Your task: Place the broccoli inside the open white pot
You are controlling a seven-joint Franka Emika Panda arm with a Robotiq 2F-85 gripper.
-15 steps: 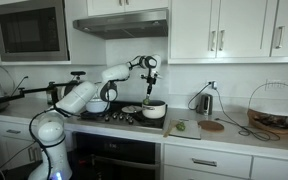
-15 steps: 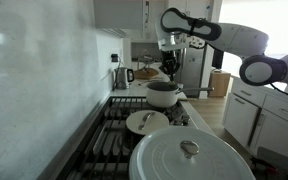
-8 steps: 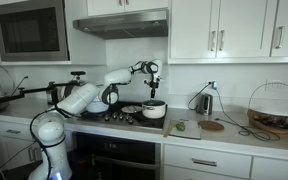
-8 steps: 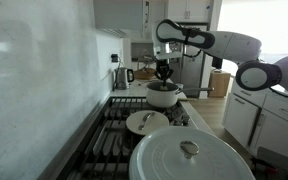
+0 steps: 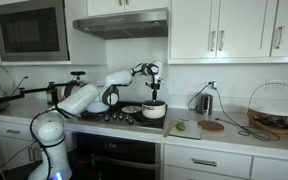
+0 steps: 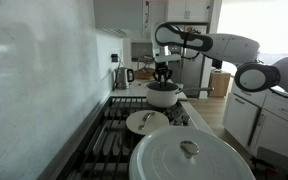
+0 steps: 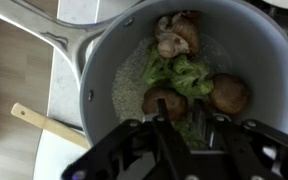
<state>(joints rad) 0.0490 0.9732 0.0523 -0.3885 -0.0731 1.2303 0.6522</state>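
The open white pot stands on the stove and shows in both exterior views. In the wrist view its grey inside holds brown mushroom pieces, pale grains and a green floret. My gripper hangs straight above the pot, low over its rim, in both exterior views. Its fingers are opening, and the broccoli, a small green lump below the fingertips, is let go into the pot's contents.
A long pot handle runs off to the upper left. A wooden spoon lies beside the pot. A lid and a large lidded white pot sit on the stove. A kettle and a wire basket stand on the counter.
My gripper has come down from above the stove toward the pot's opening, and has let go of the broccoli. The pot has not moved.
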